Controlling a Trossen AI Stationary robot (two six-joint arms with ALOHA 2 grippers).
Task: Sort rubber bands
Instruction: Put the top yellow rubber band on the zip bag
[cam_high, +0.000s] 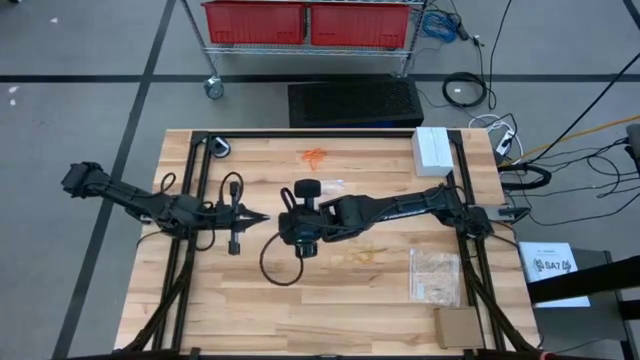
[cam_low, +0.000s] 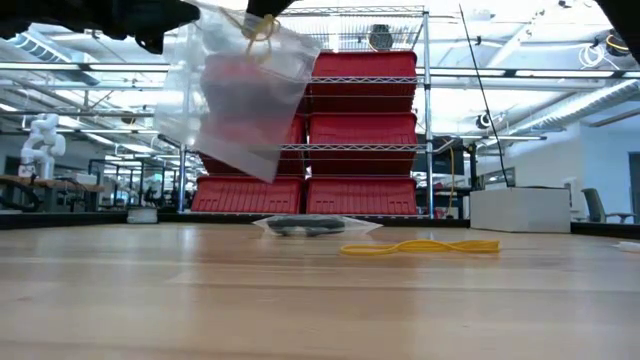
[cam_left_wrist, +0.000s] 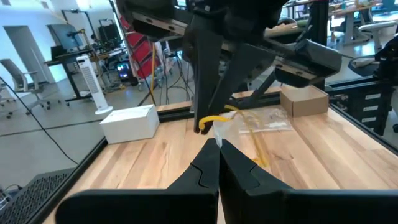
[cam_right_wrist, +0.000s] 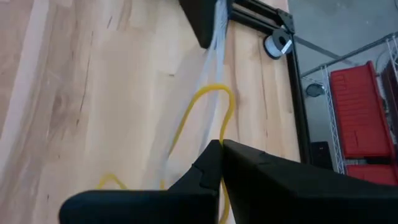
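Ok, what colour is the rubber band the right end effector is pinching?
Yellow. The rubber band loops out from the right end effector, clearest in the right wrist view.

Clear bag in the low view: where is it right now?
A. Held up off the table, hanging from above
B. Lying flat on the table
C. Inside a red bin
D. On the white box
A. In the low view the clear bag hangs in the air, well above the table, pinched at its top edge along with a yellow band.
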